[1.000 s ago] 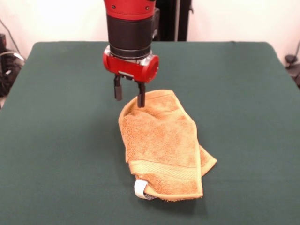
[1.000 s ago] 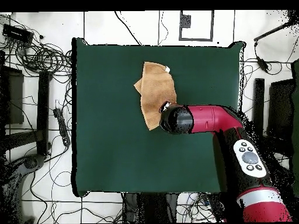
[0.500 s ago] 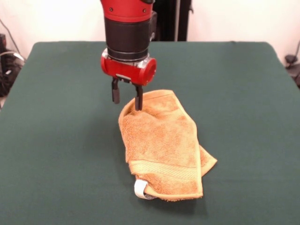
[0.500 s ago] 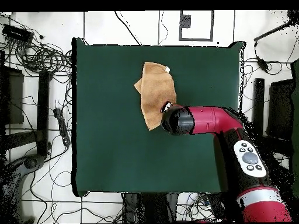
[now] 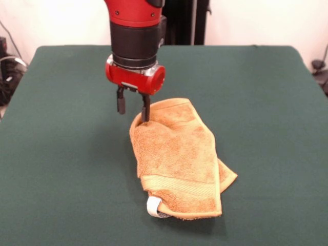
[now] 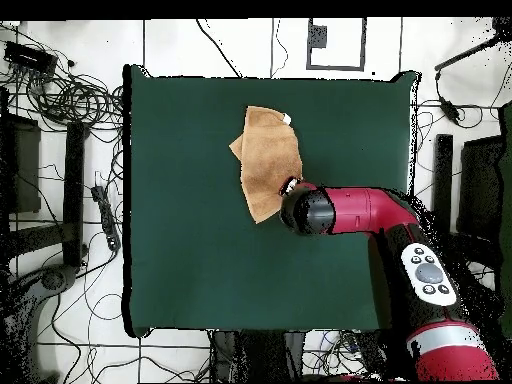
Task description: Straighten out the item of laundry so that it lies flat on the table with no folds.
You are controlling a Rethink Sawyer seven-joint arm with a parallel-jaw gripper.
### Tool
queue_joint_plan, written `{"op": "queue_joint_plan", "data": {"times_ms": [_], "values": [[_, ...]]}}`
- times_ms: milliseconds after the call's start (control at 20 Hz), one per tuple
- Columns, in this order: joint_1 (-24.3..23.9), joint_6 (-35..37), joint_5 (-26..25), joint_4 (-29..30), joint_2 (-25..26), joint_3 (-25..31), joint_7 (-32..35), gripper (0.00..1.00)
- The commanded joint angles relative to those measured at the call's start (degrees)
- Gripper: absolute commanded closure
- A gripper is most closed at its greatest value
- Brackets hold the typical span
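— where the green table (image 5: pixel 61 154) fills the room, what borders it?
— pale floor strewn with cables (image 6: pixel 60 95).
— and the towel (image 5: pixel 177 159)?
— folded, mid-table, tag loop (image 5: pixel 154 207) at its near hem.
— gripper (image 5: pixel 133 110)?
— fingers parted, empty, one tip at the towel's far edge.

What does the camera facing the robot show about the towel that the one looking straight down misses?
Only the front view shows the gripper with its two dark fingers apart, over the far end of the towel, as well as the towel's woven band and the white tag loop at its near end. Only the overhead view shows the whole table and how small the towel is on it, with cables on the floor around. Both show the towel folded over on itself, not flat.
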Motion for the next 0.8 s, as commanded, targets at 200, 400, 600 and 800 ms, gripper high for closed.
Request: {"op": "queue_joint_plan", "data": {"times_ms": [200,400,600,800], "values": [[2.97,-3.63,-1.84,3.67,3.17,-0.60,1.53,0.00],[3.35,-3.83,-2.02,3.33,3.48,-1.14,1.19,0.00],[4.49,-4.58,-3.10,2.54,4.35,-2.24,0.83,0.00],[5.17,-4.63,-3.35,1.91,4.70,-2.70,-0.17,0.00]]}}
